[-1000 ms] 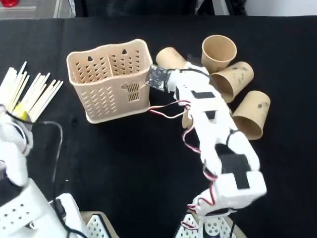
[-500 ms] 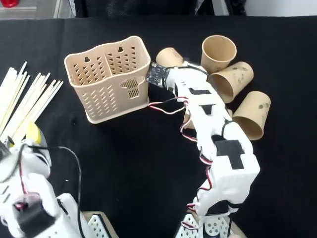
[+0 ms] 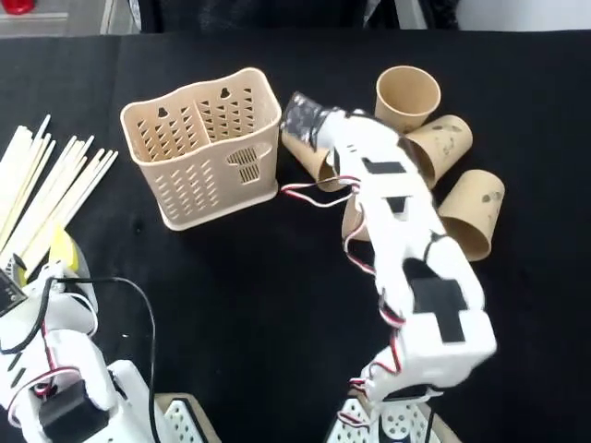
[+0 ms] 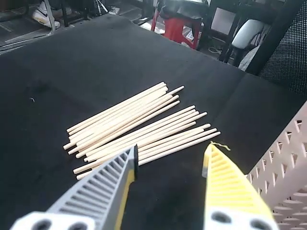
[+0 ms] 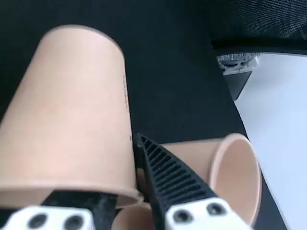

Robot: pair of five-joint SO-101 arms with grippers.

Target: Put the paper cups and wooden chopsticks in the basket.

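Beside the basket, upper centre, my right tool clamps a paper cup; I'd lift it clear over the rim.

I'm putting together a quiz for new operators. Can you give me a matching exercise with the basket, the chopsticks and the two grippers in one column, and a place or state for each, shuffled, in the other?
Column one
1. basket
2. chopsticks
3. left gripper
4. right gripper

Column two
A. shut on a paper cup
B. open, close to the chopsticks
C. lying in a loose pile on the table
D. standing upright

Pairs: 1-D, 2-C, 3-B, 4-A
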